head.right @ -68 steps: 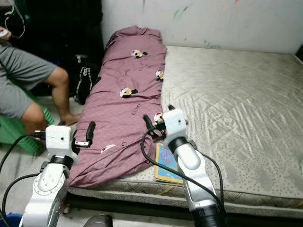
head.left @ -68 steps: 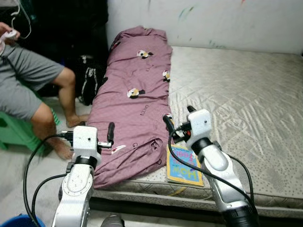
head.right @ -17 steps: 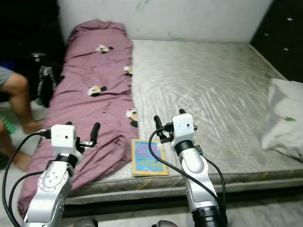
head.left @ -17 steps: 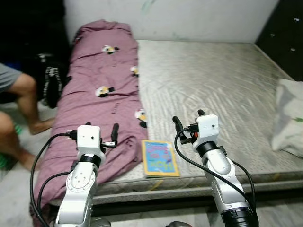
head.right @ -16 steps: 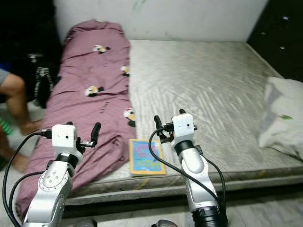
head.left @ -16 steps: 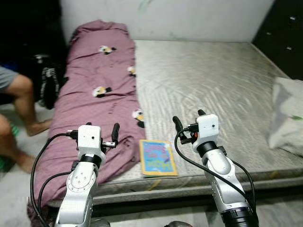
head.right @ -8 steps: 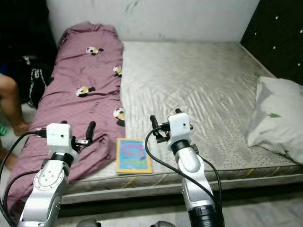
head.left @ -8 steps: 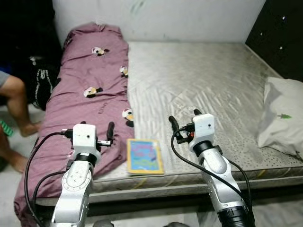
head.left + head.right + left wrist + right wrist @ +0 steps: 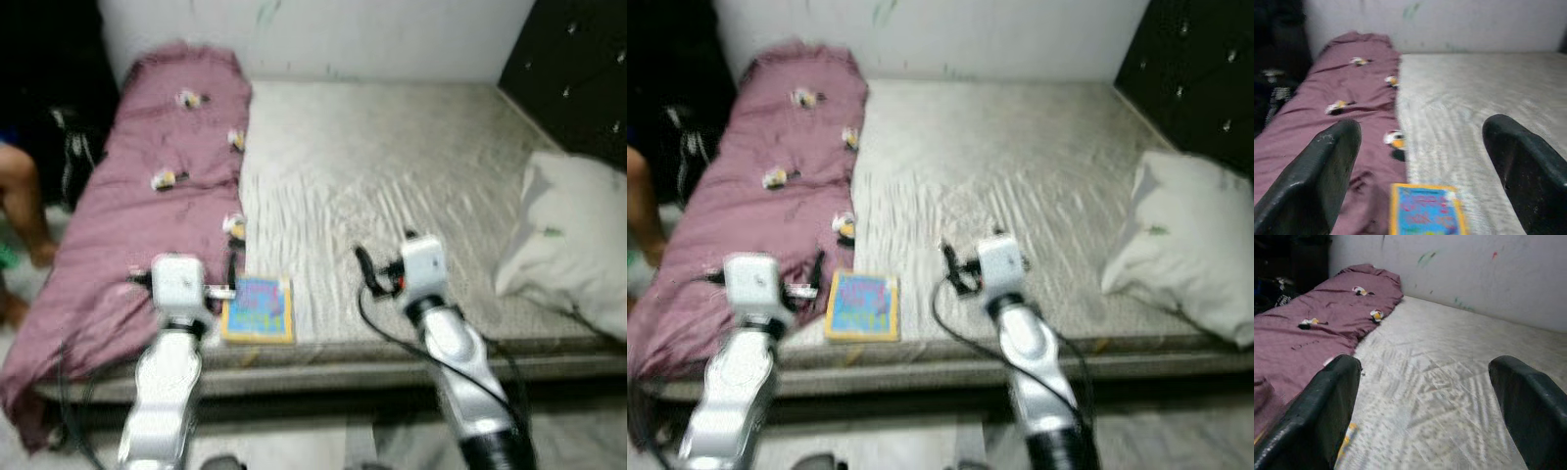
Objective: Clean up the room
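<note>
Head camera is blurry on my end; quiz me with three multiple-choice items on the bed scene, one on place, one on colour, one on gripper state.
1. Where does the book lie on the mattress?
A. at the near edge, beside the blanket
B. on the pillow
C. against the far wall

2. What colour is the blanket?
A. green
B. mauve-purple with small cartoon prints
C. plain white

3. How do the fingers of the left gripper and the right gripper stand?
A. both spread apart, holding nothing
B. both shut on the book
C. the left shut on the pillow

Answers:
1 A: the book sits by the blanket's lower end at the bed's front edge.
2 B: it runs along the robot's left side of the bed, while the white pillow lies on the right.
3 A: both wrist views show mattress between the fingers.
</note>
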Robot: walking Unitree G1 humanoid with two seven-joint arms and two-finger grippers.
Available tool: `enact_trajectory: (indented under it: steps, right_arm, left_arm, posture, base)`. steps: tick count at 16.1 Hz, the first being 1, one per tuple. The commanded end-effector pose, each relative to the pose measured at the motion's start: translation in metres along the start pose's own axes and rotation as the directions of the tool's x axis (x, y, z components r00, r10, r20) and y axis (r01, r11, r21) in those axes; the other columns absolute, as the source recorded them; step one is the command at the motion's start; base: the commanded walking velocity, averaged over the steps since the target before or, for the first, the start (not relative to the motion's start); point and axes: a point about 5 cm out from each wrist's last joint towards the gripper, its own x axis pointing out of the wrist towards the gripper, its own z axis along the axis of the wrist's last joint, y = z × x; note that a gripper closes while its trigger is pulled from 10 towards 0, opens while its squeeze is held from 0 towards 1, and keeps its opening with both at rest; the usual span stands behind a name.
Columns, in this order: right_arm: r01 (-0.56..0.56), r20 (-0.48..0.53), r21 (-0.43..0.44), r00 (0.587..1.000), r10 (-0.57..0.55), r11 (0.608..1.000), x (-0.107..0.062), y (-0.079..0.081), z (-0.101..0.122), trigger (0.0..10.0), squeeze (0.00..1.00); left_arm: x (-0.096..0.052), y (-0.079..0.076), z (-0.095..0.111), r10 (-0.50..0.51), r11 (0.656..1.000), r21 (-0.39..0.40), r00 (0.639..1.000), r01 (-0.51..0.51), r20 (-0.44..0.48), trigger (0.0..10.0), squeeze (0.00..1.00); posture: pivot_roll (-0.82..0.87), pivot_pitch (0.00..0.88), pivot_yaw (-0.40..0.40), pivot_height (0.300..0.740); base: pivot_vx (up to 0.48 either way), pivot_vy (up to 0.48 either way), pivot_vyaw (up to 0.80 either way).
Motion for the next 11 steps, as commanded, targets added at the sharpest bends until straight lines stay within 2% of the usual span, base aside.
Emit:
enact_trajectory:
  steps: [1, 4, 6, 8, 11]
  right_arm:
    - [0.013, 0.008, 0.013, 1.0, -0.013, 1.0, 0.0016, 0.0002, 0.0021, 10.0, 0.0]
    - [-0.002, 0.014, -0.004, 1.0, 0.002, 1.0, -0.0015, 0.0055, 0.0019, 10.0, 0.0]
    - [0.003, 0.015, -0.003, 1.0, -0.003, 1.0, 0.0, 0.0042, 0.0025, 10.0, 0.0]
    - [0.009, 0.014, -0.002, 1.0, -0.009, 1.0, 0.0004, 0.004, 0.0023, 10.0, 0.0]
    - [0.023, 0.016, 0.002, 1.0, -0.023, 1.0, 0.0006, 0.0028, 0.0024, 10.0, 0.0]
  left_arm:
    - [-0.0002, 0.0018, 0.0033, -0.023, 1.0, 0.002, 1.0, 0.023, 0.014, 10.0, 0.0]
    - [-0.0004, -0.0016, 0.0029, -0.038, 0.999, -0.006, 0.999, 0.038, 0.019, 10.0, 0.0]
    - [0.0001, -0.0033, 0.0034, -0.054, 0.998, -0.015, 0.998, 0.054, 0.02, 10.0, 0.0]
    - [-0.0001, -0.0042, 0.0047, -0.071, 0.997, -0.03, 0.997, 0.072, 0.028, 10.0, 0.0]
    - [-0.0004, -0.0037, 0.0045, -0.065, 0.997, -0.026, 0.998, 0.066, 0.025, 10.0, 0.0]
  posture:
    - [0.01, 0.0, -0.052, 0.74]
    - [0.0, 0.0, -0.048, 0.74]
    - [0.0, 0.0, -0.049, 0.74]
    - [0.01, 0.0, -0.05, 0.74]
    - [0.01, 0.0, -0.049, 0.74]
  base:
    - [0.0, 0.0, 0.0]
    - [0.081, 0.0, 0.0]
    - [0.244, 0.0, 0.51]
    - [0.369, 0.0, 0.52]
    - [0.369, 0.0, 0.0]
